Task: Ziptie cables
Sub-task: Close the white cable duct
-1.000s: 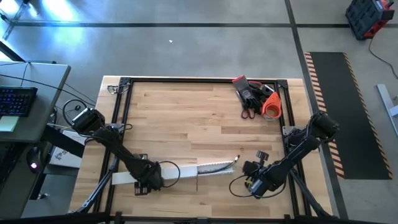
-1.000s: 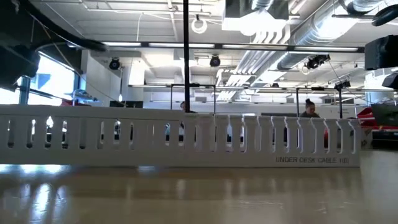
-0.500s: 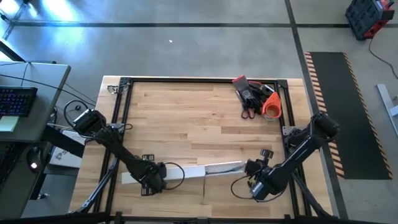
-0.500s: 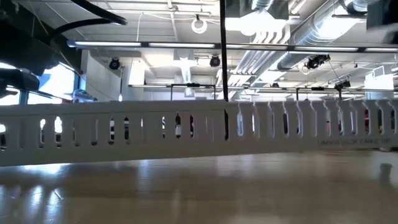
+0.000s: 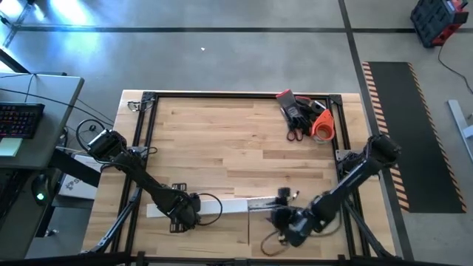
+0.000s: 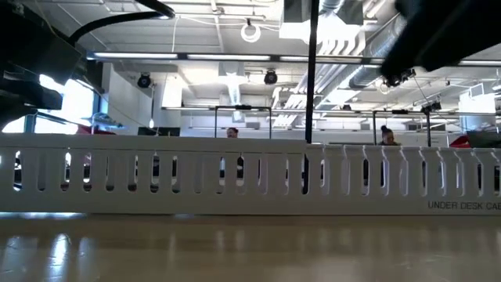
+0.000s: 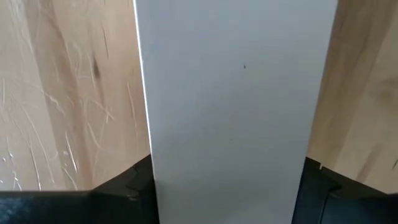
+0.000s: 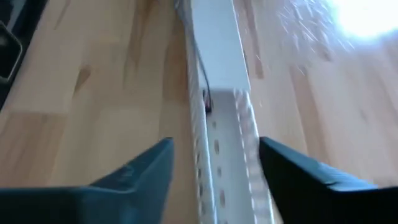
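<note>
Cables (image 5: 211, 196), as far as I can make them out, show as thin dark loops, one at 5 o'clock by the right gripper and one at the 7 o'clock part of the table (image 5: 222, 140), running into the left gripper (image 5: 181, 210). That gripper is clamped across the flat white channel strip (image 5: 236, 205), a finger (image 7: 124, 186) against each long edge. The right gripper (image 5: 284, 219) sits at 5 o'clock over the strip's other end; its fingers (image 8: 143, 168) are spread wide, one on each side of the slotted channel, with bare wood between the left one and it, gripping nothing. From table height I see the slotted wall running right across, printed UNDER DESK CABLE; a red, black and orange heap of tools (image 5: 303, 114) lies well apart at 1 o'clock.
</note>
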Tool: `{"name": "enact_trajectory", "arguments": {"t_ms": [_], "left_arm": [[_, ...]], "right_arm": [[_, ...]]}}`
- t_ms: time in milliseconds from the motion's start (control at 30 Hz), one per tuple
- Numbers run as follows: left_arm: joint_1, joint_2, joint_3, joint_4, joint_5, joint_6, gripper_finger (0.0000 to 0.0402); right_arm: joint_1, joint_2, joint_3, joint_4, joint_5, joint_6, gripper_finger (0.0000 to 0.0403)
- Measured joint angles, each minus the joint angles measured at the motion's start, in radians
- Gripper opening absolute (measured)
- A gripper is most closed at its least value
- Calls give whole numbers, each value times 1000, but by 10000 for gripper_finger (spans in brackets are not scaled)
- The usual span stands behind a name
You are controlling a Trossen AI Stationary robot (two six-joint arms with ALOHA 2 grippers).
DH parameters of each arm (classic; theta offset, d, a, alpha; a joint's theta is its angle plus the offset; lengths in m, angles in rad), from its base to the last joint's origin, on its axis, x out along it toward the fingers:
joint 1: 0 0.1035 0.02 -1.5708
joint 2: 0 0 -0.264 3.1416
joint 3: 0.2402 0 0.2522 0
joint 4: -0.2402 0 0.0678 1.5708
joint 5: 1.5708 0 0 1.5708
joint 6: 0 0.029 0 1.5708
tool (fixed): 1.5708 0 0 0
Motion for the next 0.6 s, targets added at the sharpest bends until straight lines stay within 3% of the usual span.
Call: {"name": "enact_trajectory", "arguments": {"t_ms": [133,267,400,600], "left_arm": [[0,0,0,2,0,-3,206],[0,0,0,3,0,-10,206],[0,0,0,5,0,-10,207],[2,0,0,9,-2,-10,207]], "right_arm": [[-107,0,-77,196,-130,-112,302],[-200,14,-138,308,-273,-148,346],[-239,54,-146,364,-318,-183,349],[-252,93,-141,420,-343,-231,315]]}}
